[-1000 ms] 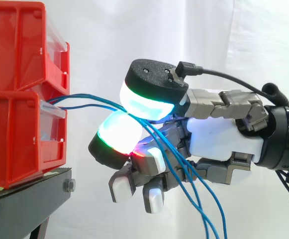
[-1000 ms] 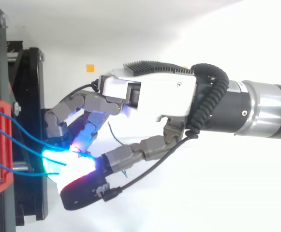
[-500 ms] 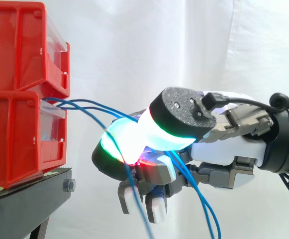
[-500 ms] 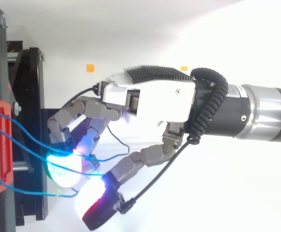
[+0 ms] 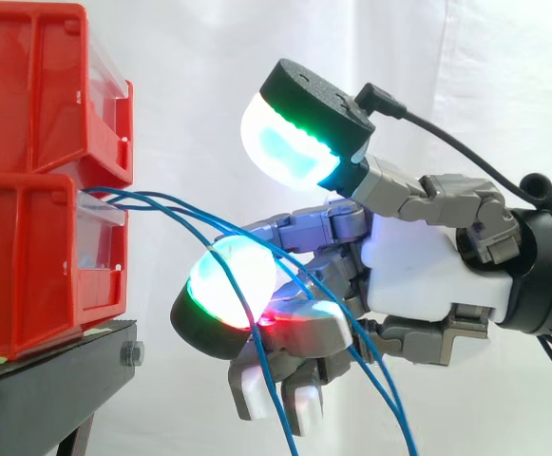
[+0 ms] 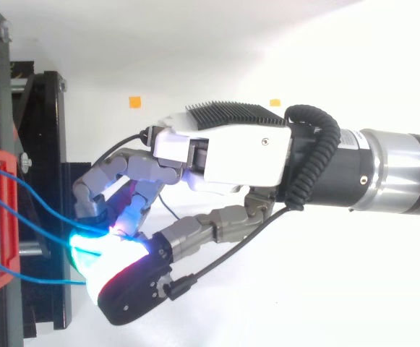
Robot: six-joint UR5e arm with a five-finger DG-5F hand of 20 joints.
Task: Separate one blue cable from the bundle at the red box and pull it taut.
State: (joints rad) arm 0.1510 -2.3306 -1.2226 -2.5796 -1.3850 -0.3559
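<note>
reaches in from the right toward the lower red box (image 5: 38, 256) on the black stand (image 5: 57, 380), robot hand (image 5: 418, 275) spread apart, thumb pad (image 5: 290, 142) lifted well above the finger pad (image 5: 226, 285). leaves the blue cables (image 5: 176, 204) slack from the box's front, draped across the lower fingers and hanging down past the palm.

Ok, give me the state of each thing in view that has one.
robot hand, in among the blue cables, grip unclear.
blue cables, none taut, sagging from the lower red bin.
lower red bin, upright on the black stand.
upper red bin, stacked on the lower one.
</note>
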